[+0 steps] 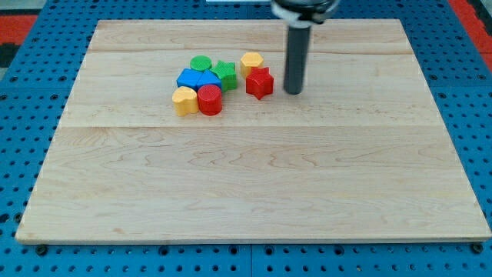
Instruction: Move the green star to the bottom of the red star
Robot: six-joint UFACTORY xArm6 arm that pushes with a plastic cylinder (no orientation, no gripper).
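The green star (226,75) lies in a cluster of blocks in the upper middle of the wooden board (246,177). The red star (260,82) sits just to its right, with a small gap between them. My tip (293,91) rests on the board just right of the red star, close to it but apart. The dark rod rises from there to the view's top.
A green cylinder (201,64) sits left of the green star. A blue block (194,78), a yellow block (184,100) and a red cylinder (209,100) lie below-left. A yellow block (251,62) touches the red star's top. Blue pegboard surrounds the board.
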